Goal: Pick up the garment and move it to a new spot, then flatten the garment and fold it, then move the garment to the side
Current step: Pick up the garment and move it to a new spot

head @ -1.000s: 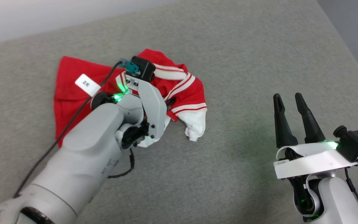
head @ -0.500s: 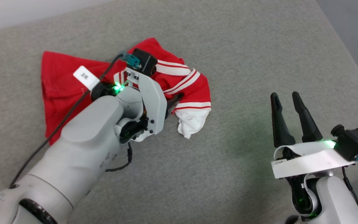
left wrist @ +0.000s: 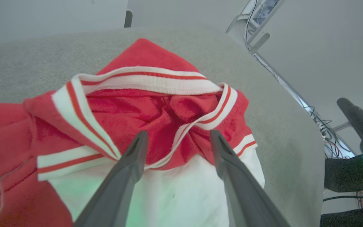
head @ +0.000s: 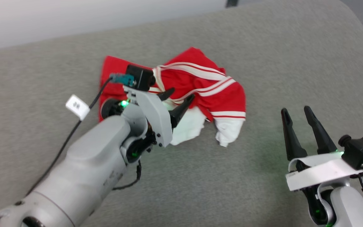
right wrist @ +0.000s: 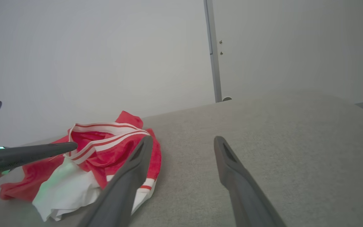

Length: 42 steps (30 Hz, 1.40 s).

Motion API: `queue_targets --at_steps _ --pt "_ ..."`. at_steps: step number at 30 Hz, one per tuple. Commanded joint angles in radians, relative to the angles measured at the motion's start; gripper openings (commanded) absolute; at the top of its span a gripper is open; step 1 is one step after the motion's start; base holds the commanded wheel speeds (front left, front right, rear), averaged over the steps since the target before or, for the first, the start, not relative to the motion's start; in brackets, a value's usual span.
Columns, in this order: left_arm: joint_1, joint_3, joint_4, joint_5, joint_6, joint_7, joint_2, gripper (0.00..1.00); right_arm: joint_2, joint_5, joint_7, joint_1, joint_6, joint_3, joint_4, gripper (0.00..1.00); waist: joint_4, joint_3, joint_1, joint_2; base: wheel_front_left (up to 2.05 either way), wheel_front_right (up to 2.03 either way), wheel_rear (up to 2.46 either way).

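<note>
The garment (head: 206, 90) is a red jersey with white sleeves and striped trim, lying crumpled on the grey cloth-covered surface (head: 263, 56). My left gripper (head: 181, 95) hovers just above its near side, open, with nothing between its fingers. In the left wrist view the left gripper (left wrist: 179, 134) straddles the striped collar of the garment (left wrist: 131, 104) over a white sleeve. My right gripper (head: 296, 110) stands open at the lower right, apart from the cloth. From the right wrist view, the right gripper (right wrist: 184, 139) points past the garment (right wrist: 106, 148) on its left.
The surface's rounded far right corner (head: 354, 19) drops off toward the floor. A white wall (head: 74, 15) runs behind its far edge. A black cable with a white tag (head: 77, 106) hangs from my left arm. A door frame (right wrist: 212, 50) stands beyond the surface.
The left gripper has opened, let go of the garment and lifted off it. The head camera has shifted, so the whole scene sits further right. The right gripper stayed open.
</note>
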<state>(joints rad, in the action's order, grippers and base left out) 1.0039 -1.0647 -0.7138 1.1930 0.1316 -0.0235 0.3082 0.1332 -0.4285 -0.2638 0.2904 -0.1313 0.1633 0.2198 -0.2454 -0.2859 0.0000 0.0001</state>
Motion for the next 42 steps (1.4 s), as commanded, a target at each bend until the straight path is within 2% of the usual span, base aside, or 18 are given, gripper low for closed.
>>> queue_targets --at_steps 1,6,12,16,21,23,29,38,42 --pt "-0.034 0.003 0.018 0.020 -0.002 0.033 0.003 1.00 0.013 -0.001 0.000 -0.025 0.001 -0.010 0.009 1.00 0.114 0.105 0.0000 -0.0001 0.00 0.00 0.00" --pt "-0.126 -0.023 0.042 0.024 -0.002 0.130 0.052 1.00 0.037 -0.009 -0.001 -0.058 0.001 -0.025 0.032 1.00 0.184 0.164 0.0000 -0.0001 0.00 0.00 0.00" --pt "-0.271 -0.017 0.029 0.063 -0.002 0.233 0.081 1.00 0.063 -0.009 0.000 -0.104 0.001 -0.049 0.054 1.00 0.246 0.208 0.0000 -0.0001 0.00 0.00 0.00" --pt "-0.367 0.021 0.038 0.098 -0.002 0.274 0.097 1.00 0.075 -0.010 0.000 -0.145 0.001 -0.074 0.060 1.00 0.281 0.228 0.0000 -0.0001 0.00 0.00 0.00" --pt "-0.460 0.132 0.057 0.119 -0.004 0.288 0.122 1.00 0.082 -0.014 0.000 -0.190 0.001 -0.105 0.057 1.00 0.305 0.239 0.0000 -0.0001 0.00 0.00 0.00" --pt "-0.509 0.220 0.079 0.081 -0.012 0.289 0.132 1.00 0.085 -0.013 -0.001 -0.213 0.001 -0.123 0.053 1.00 0.317 0.245 0.0000 -0.0001 0.00 0.00 0.00" --pt "-0.677 0.457 0.199 -0.128 -0.084 0.287 0.133 1.00 0.090 -0.011 -0.001 -0.259 0.001 -0.157 0.041 1.00 0.337 0.260 0.0000 -0.0001 0.00 0.00 0.00" --pt "-0.859 0.656 0.418 -0.493 -0.171 0.288 0.138 1.00 0.091 -0.014 0.000 -0.250 0.001 -0.184 0.015 1.00 0.320 0.275 0.0000 -0.0001 0.00 0.00 0.00" --pt "-0.912 0.750 0.504 -0.617 -0.186 0.288 0.119 1.00 0.087 -0.022 0.000 -0.239 0.001 -0.185 -0.006 1.00 0.307 0.280 0.0000 -0.0001 0.00 0.00 0.00"
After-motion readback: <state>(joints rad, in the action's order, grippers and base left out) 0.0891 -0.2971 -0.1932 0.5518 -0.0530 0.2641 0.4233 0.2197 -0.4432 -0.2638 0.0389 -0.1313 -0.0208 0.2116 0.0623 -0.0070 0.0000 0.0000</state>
